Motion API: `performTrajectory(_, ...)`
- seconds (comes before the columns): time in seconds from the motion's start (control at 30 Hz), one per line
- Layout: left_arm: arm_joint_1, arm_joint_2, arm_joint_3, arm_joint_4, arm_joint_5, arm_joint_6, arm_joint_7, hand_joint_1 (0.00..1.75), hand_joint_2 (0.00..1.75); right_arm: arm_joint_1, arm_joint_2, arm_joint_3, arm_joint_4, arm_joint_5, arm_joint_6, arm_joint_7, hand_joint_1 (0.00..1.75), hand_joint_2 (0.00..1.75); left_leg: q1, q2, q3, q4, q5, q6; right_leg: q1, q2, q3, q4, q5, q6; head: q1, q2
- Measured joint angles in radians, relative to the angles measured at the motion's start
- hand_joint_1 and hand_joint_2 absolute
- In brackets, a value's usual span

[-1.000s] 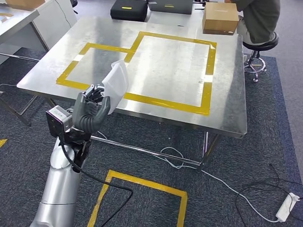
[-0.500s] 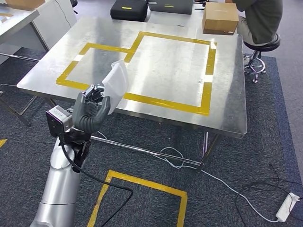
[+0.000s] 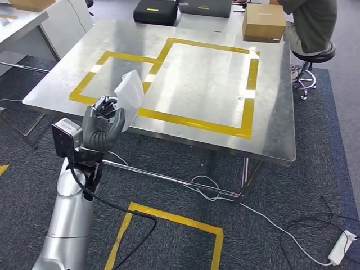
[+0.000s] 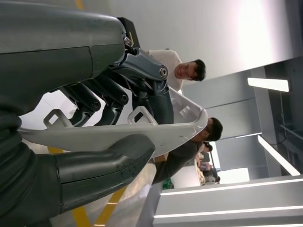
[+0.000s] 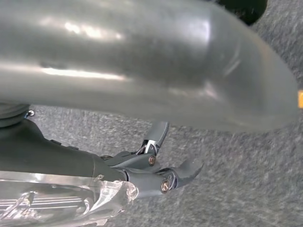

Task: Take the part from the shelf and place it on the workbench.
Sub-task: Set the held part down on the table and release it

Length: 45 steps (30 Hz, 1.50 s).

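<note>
The robot's left hand [image 3: 101,125] grips a white part [image 3: 129,95] in its fingers [image 4: 107,97] at the steel desk's [image 3: 271,112] near edge; right hand [image 5: 157,165] holds nothing, fingers apart.

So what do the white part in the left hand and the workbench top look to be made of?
The white part looks like moulded plastic, matte: thin walls, raised rim, moulded loops. The workbench top looks like brushed sheet metal, probably stainless steel: grey sheen with blurred reflections. The left hand holds the part.

White part [image 3: 129,93] in the dark grey left hand [image 3: 99,126]; silver workbench [image 3: 271,112] with yellow tape [image 3: 250,79]; brown box [image 3: 264,21].
</note>
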Motion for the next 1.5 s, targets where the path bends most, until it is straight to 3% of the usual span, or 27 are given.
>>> performTrajectory(0.07, -0.006, 0.001, 0.007, 0.008, 0.000, -0.001, -0.003, 1.75, 1.75, 0.000, 0.000, 0.000, 0.000, 0.000, -0.001, 0.000, 0.00, 0.00, 0.007, 0.000, 0.016, -0.003, -0.003, 0.004, -0.002, 0.004, -0.044, 0.079, -0.042, 0.007, 0.004, 0.000)
performTrajectory(0.17, -0.007, 0.001, 0.014, 0.022, 0.000, -0.003, -0.004, 1.75, 1.75, 0.007, 0.001, 0.000, 0.000, 0.000, -0.001, 0.000, 0.00, 0.00, 0.018, 0.000, 0.036, -0.002, -0.018, -0.006, -0.010, 0.006, -0.141, 0.229, -0.092, 0.024, 0.006, 0.000)
performTrajectory(0.23, -0.005, 0.001, 0.018, 0.029, 0.000, -0.003, -0.004, 1.75, 1.75, 0.011, 0.001, 0.000, 0.000, 0.000, -0.001, 0.000, 0.00, 0.00, 0.032, 0.000, 0.060, -0.001, -0.035, -0.023, -0.020, 0.003, -0.144, 0.189, -0.070, 0.039, 0.005, 0.000)
performTrajectory(0.3, -0.004, 0.001, 0.021, 0.035, 0.001, -0.004, -0.004, 1.75, 1.75, 0.016, 0.004, 0.000, -0.002, 0.000, 0.000, 0.001, 0.00, 0.00, 0.047, 0.000, 0.090, 0.002, -0.060, -0.048, -0.035, -0.016, -0.102, 0.063, -0.001, 0.062, 0.012, 0.000)
performTrajectory(0.33, -0.005, 0.001, 0.024, 0.038, 0.002, -0.004, -0.004, 1.75, 1.75, 0.016, 0.005, 0.000, -0.002, 0.000, 0.001, 0.002, 0.00, 0.00, 0.049, 0.001, 0.102, 0.000, -0.072, -0.061, -0.039, -0.026, -0.085, 0.016, 0.025, 0.060, 0.017, 0.000)
performTrajectory(0.37, -0.006, 0.001, 0.027, 0.039, 0.002, -0.005, -0.003, 1.75, 1.75, 0.015, 0.006, 0.000, -0.003, 0.000, 0.002, 0.002, 0.00, 0.00, 0.049, 0.002, 0.111, -0.002, -0.081, -0.072, -0.040, -0.033, -0.076, -0.009, 0.045, 0.049, 0.019, 0.000)
performTrajectory(0.43, -0.012, -0.002, 0.031, 0.041, 0.002, -0.006, -0.003, 1.75, 1.75, 0.010, 0.006, 0.001, -0.002, 0.000, 0.003, 0.004, 0.00, 0.00, 0.048, 0.004, 0.123, -0.010, -0.078, -0.090, -0.035, -0.028, -0.074, -0.010, 0.038, 0.008, 0.018, 0.000)
performTrajectory(0.47, -0.015, -0.004, 0.032, 0.041, 0.002, -0.006, -0.003, 1.75, 1.75, 0.009, 0.006, 0.001, -0.002, 0.000, 0.003, 0.004, 0.00, 0.00, 0.051, 0.002, 0.116, 0.008, -0.062, -0.097, -0.034, -0.022, -0.070, -0.009, 0.033, -0.005, 0.014, 0.000)
performTrajectory(0.53, -0.016, -0.005, 0.034, 0.043, 0.002, -0.006, -0.004, 1.75, 1.75, 0.010, 0.004, 0.001, -0.001, 0.000, 0.002, 0.004, 0.00, 0.00, 0.056, -0.010, 0.059, 0.107, -0.025, -0.107, -0.033, -0.009, -0.050, -0.019, 0.018, -0.023, 0.010, 0.000)
performTrajectory(0.57, -0.013, -0.005, 0.035, 0.046, 0.002, -0.006, -0.003, 1.75, 1.75, 0.013, 0.004, 0.001, 0.000, 0.000, 0.001, 0.004, 0.00, 0.00, 0.056, -0.018, 0.017, 0.173, -0.027, -0.107, -0.033, -0.002, -0.034, -0.029, 0.011, -0.029, 0.007, 0.000)
performTrajectory(0.63, -0.006, -0.005, 0.039, 0.051, 0.002, -0.006, -0.003, 1.75, 1.75, 0.021, 0.004, 0.001, 0.000, 0.000, 0.002, 0.005, 0.00, 0.00, 0.050, -0.027, -0.057, 0.265, -0.096, -0.100, -0.028, 0.012, -0.001, -0.044, -0.005, -0.036, 0.003, 0.000)
performTrajectory(0.7, -0.003, -0.005, 0.041, 0.054, 0.002, -0.006, -0.003, 1.75, 1.75, 0.025, 0.004, 0.001, 0.000, 0.000, 0.002, 0.006, 0.00, 0.00, 0.039, -0.030, -0.104, 0.278, -0.171, -0.085, -0.022, 0.028, 0.031, -0.053, -0.023, -0.040, 0.000, 0.000)
performTrajectory(0.73, -0.003, -0.004, 0.042, 0.054, 0.002, -0.006, -0.003, 1.75, 1.75, 0.025, 0.004, 0.001, 0.000, 0.000, 0.002, 0.006, 0.00, 0.00, 0.032, -0.031, -0.116, 0.254, -0.173, -0.075, -0.020, 0.035, 0.046, -0.055, -0.033, -0.041, -0.002, 0.000)
performTrajectory(0.77, -0.003, -0.004, 0.043, 0.055, 0.002, -0.006, -0.003, 1.75, 1.75, 0.025, 0.004, 0.001, 0.000, 0.000, 0.002, 0.006, 0.00, 0.00, 0.025, -0.032, -0.120, 0.213, -0.139, -0.064, -0.018, 0.041, 0.060, -0.056, -0.043, -0.041, -0.004, 0.000)
performTrajectory(0.83, -0.004, -0.004, 0.046, 0.055, 0.002, -0.006, -0.003, 1.75, 1.75, 0.023, 0.004, 0.001, -0.001, 0.000, 0.001, 0.007, 0.00, 0.00, 0.011, -0.034, -0.118, 0.094, 0.000, -0.043, -0.014, 0.049, 0.082, -0.055, -0.065, -0.035, -0.008, 0.000)
performTrajectory(0.87, -0.004, -0.004, 0.047, 0.055, 0.002, -0.006, -0.003, 1.75, 1.75, 0.023, 0.004, 0.001, -0.001, 0.000, 0.001, 0.007, 0.00, 0.00, 0.006, -0.035, -0.117, 0.049, 0.056, -0.036, -0.011, 0.051, 0.089, -0.057, -0.076, -0.030, -0.009, 0.000)
performTrajectory(0.9, -0.004, -0.004, 0.047, 0.055, 0.002, -0.006, -0.003, 1.75, 1.75, 0.022, 0.004, 0.001, -0.001, 0.000, 0.001, 0.007, 0.00, 0.00, 0.003, -0.037, -0.116, 0.020, 0.089, -0.030, -0.009, 0.053, 0.097, -0.057, -0.083, -0.023, -0.009, 0.000)
performTrajectory(1.0, -0.010, -0.007, 0.049, 0.055, 0.001, -0.006, -0.003, 1.75, 1.75, 0.016, 0.004, 0.001, -0.001, 0.000, 0.000, 0.008, 0.00, 0.00, 0.003, -0.043, -0.096, 0.010, 0.088, -0.013, -0.006, 0.046, 0.115, -0.044, -0.092, -0.006, -0.006, 0.000)
performTrajectory(1.03, -0.012, -0.008, 0.049, 0.055, 0.001, -0.006, -0.004, 1.75, 1.75, 0.014, 0.004, 0.001, -0.001, 0.000, 0.000, 0.008, 0.00, 0.00, 0.004, -0.043, -0.084, 0.009, 0.083, -0.006, -0.006, 0.039, 0.104, -0.016, -0.099, -0.002, -0.005, 0.000)
performTrajectory(1.13, -0.013, -0.010, 0.049, 0.055, 0.002, -0.008, -0.004, 1.75, 1.75, 0.006, 0.004, 0.001, -0.001, 0.000, 0.000, 0.009, 0.00, 0.00, 0.002, -0.044, -0.055, 0.009, 0.062, 0.008, -0.004, 0.019, -0.001, 0.163, -0.164, 0.004, -0.001, 0.000)
performTrajectory(1.2, -0.011, -0.010, 0.050, 0.055, 0.002, -0.010, -0.004, 1.75, 1.75, 0.005, 0.004, 0.001, -0.001, 0.000, 0.000, 0.010, 0.00, 0.00, -0.002, -0.045, -0.037, 0.009, 0.044, 0.011, -0.002, 0.016, -0.065, 0.231, -0.201, 0.003, 0.000, 0.000)
performTrajectory(1.23, -0.010, -0.010, 0.050, 0.055, 0.002, -0.010, -0.005, 1.75, 1.75, 0.006, 0.004, 0.001, -0.001, 0.000, 0.000, 0.010, 0.00, 0.00, -0.004, -0.046, -0.024, 0.009, 0.035, 0.011, 0.000, 0.016, -0.073, 0.215, -0.189, 0.000, 0.000, 0.000)
performTrajectory(1.27, -0.011, -0.010, 0.050, 0.055, 0.003, -0.010, -0.005, 1.75, 1.75, 0.006, 0.004, 0.001, -0.001, 0.000, 0.000, 0.009, 0.00, 0.00, -0.005, -0.047, -0.010, 0.009, 0.024, 0.011, 0.002, 0.016, -0.066, 0.165, -0.151, -0.005, 0.001, 0.000)
performTrajectory(1.33, -0.012, -0.011, 0.050, 0.055, 0.003, -0.012, -0.006, 1.75, 1.75, 0.006, 0.004, 0.001, 0.000, 0.000, 0.000, 0.009, 0.00, 0.00, -0.008, -0.047, 0.014, 0.009, 0.004, 0.008, 0.011, 0.014, -0.034, 0.030, -0.043, -0.022, 0.001, 0.000)
performTrajectory(1.37, -0.013, -0.012, 0.051, 0.056, 0.004, -0.013, -0.006, 1.75, 1.75, 0.006, 0.004, 0.001, 0.000, 0.000, 0.000, 0.009, 0.00, 0.00, -0.009, -0.047, 0.020, 0.009, -0.003, 0.005, 0.016, 0.012, -0.022, -0.020, -0.009, -0.030, 0.000, 0.000)
performTrajectory(1.43, -0.013, -0.013, 0.052, 0.057, 0.004, -0.016, -0.006, 1.75, 1.75, 0.007, 0.003, 0.001, 0.000, 0.000, 0.000, 0.010, 0.00, 0.00, -0.010, -0.047, 0.021, 0.011, -0.010, -0.004, 0.022, 0.011, -0.016, -0.055, 0.014, -0.042, -0.001, 0.000)
performTrajectory(1.5, -0.015, -0.013, 0.053, 0.057, 0.004, -0.017, -0.006, 1.75, 1.75, 0.008, 0.003, 0.001, 0.000, 0.000, 0.000, 0.009, 0.00, 0.00, -0.010, -0.046, 0.023, 0.009, -0.015, -0.004, 0.022, 0.014, -0.011, -0.058, 0.020, -0.040, -0.002, 0.000)
